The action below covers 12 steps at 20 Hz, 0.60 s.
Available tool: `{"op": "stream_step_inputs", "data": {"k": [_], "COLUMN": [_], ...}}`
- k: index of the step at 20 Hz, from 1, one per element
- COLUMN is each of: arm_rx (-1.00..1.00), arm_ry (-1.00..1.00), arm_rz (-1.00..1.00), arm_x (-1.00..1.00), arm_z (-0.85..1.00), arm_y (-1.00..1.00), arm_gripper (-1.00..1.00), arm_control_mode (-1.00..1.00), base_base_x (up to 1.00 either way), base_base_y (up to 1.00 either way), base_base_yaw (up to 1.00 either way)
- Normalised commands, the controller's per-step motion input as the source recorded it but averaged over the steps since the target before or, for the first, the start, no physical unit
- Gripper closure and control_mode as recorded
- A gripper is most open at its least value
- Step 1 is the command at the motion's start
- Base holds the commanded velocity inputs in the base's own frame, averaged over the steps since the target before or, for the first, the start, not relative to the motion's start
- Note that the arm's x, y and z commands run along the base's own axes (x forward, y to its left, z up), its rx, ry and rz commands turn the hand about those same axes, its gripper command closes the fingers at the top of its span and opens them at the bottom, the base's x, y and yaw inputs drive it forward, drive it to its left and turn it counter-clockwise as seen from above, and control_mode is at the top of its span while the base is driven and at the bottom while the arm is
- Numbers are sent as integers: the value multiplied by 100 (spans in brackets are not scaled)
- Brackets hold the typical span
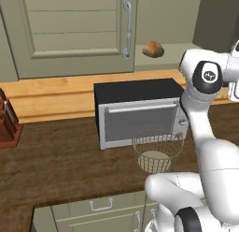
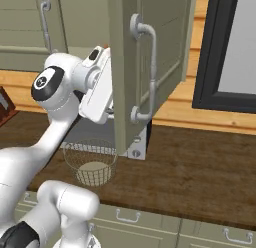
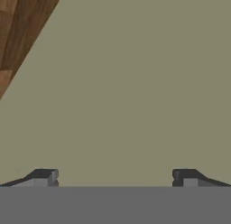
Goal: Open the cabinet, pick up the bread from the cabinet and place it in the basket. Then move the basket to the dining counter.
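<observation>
one cabinet door (image 2: 150, 67) stands swung open; we see our gripper (image 3: 115, 178) spread wide, holding nothing. bread (image 1: 153, 49) sits inside the cabinet, at twelve o'clock from the basket (image 1: 158, 150).

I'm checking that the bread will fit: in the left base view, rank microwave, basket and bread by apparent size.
1. Microwave, clearly largest.
2. Basket, though it stands nearer the camera, which flatters it.
3. Bread, smallest, farther back in the cabinet.
</observation>
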Motion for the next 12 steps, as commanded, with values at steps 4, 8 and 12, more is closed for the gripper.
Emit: {"op": "stream_step_inputs", "data": {"k": [4,8,12], "arm_rx": [14,20,24], "arm_ry": [-2,-7,-4], "arm_rz": [0,0,0], "arm_x": [-17,-9,-12], "arm_z": [-1,0,0], "arm_y": [-100,-87,-12], "arm_gripper": [-100,-100,-100], "arm_control_mode": [-100,-100,-100], "base_base_x": [0,0,0], "base_base_y": [0,0,0], "base_base_yaw": [0,0,0]}}
